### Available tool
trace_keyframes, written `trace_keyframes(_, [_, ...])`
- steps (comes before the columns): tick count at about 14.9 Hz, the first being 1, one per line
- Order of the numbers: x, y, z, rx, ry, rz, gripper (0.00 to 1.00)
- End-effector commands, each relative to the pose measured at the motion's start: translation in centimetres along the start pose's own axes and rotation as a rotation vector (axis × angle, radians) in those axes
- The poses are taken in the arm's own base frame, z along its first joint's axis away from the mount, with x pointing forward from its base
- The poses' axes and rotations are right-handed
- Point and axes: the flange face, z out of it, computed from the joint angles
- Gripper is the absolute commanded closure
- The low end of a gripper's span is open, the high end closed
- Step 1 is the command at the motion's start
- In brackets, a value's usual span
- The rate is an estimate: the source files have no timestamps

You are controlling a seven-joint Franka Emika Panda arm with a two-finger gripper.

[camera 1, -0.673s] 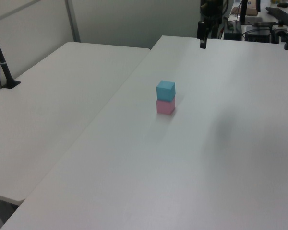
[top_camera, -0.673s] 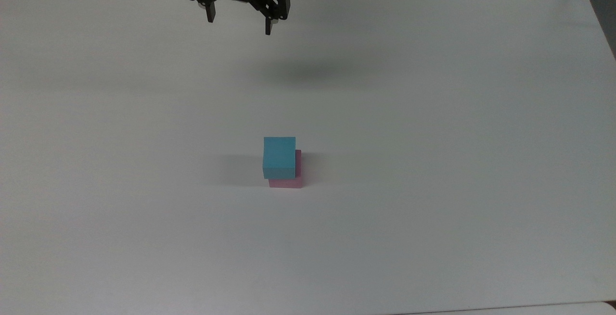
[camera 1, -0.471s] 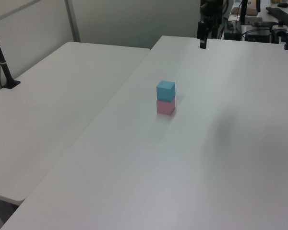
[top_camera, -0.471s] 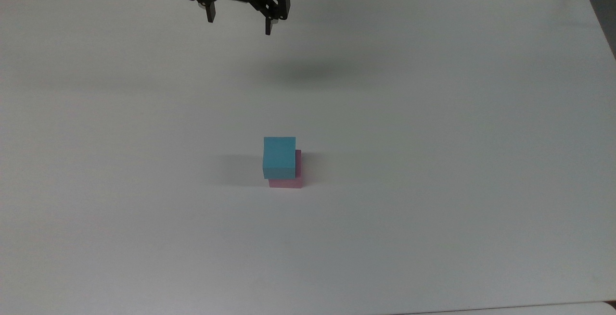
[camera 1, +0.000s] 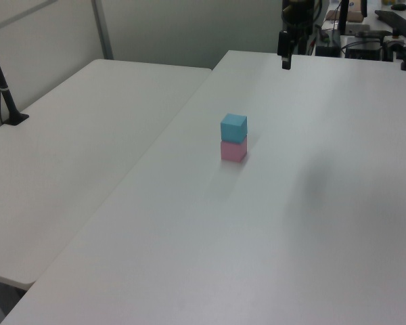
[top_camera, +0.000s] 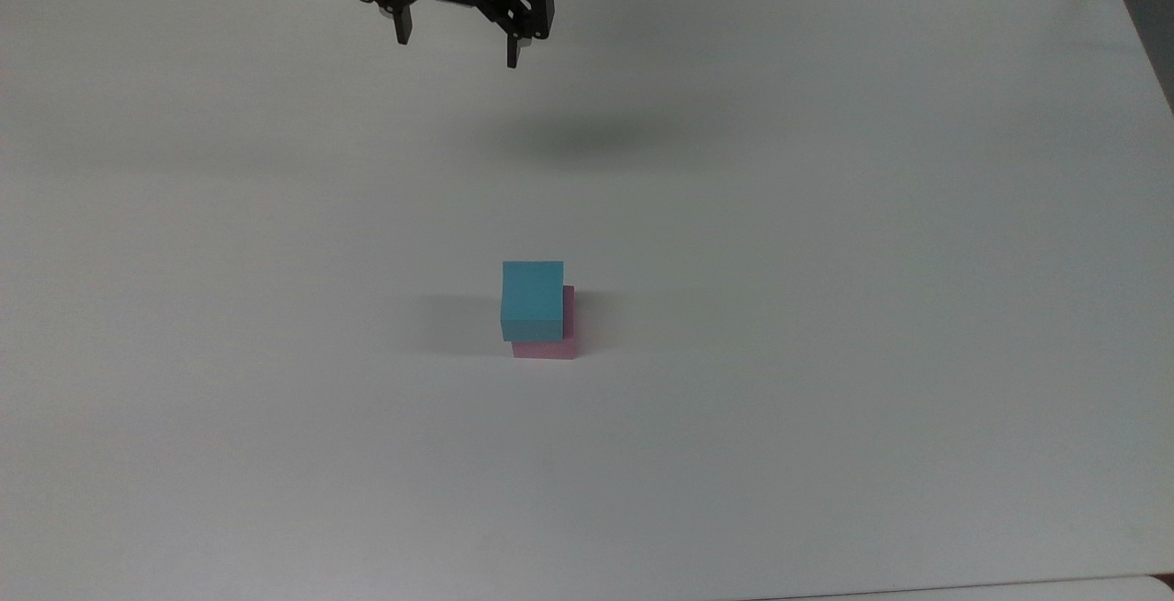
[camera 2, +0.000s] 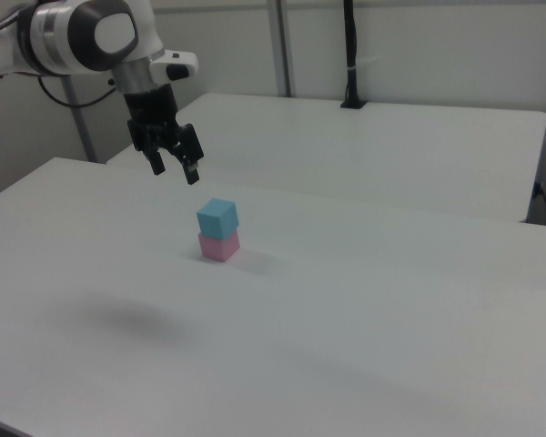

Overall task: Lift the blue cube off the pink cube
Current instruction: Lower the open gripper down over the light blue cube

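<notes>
The blue cube [top_camera: 532, 300] rests on top of the pink cube [top_camera: 550, 347] near the middle of the white table; the stack also shows as blue cube [camera 1: 233, 127] over pink cube [camera 1: 233, 151], and blue cube [camera 2: 217, 218] over pink cube [camera 2: 218, 246]. The blue one sits slightly offset, so a strip of pink shows beside it in the top view. My gripper [top_camera: 456, 49] hangs open and empty high above the table, far from the stack, near the top view's upper edge. The same gripper [camera 2: 174, 171] shows to the left of the cubes in the right view.
The white table [top_camera: 825, 261] stretches wide around the stack. A second white table [camera 1: 81, 135] adjoins it in the left view. A black post [camera 1: 3, 88] stands on that table's edge. The arm's shadow [top_camera: 587, 138] lies on the tabletop.
</notes>
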Motion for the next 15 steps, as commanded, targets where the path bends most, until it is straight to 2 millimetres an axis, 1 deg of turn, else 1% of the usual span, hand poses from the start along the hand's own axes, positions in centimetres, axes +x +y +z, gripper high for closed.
trace_keyframes(1, [1.2, -1.0, 2.0, 0.021, 0.01, -0.026, 0.0])
trace_keyframes(2, [2.3, -1.5, 2.9, 0.031, 0.052, -0.028, 0.0])
trace_keyframes(4, [3.6, -2.3, 4.7, 0.046, 0.082, -0.031, 0.0])
trace_keyframes(5, [4.3, -2.6, 5.9, 0.054, 0.091, -0.03, 0.0])
trace_keyframes(6, [5.3, -3.4, 7.7, 0.063, 0.105, -0.033, 0.0])
trace_keyframes(8, [6.7, -5.5, 10.2, 0.065, 0.119, -0.058, 0.0])
trace_keyframes(10, [7.9, -6.6, 14.0, 0.057, 0.109, -0.072, 0.0])
trace_keyframes(11, [8.6, -7.3, 14.9, 0.064, 0.136, -0.073, 0.0])
trace_keyframes(13, [9.3, -8.5, 17.1, 0.07, 0.161, -0.083, 0.0])
trace_keyframes(15, [9.4, -8.6, 17.4, 0.073, 0.167, -0.082, 0.0])
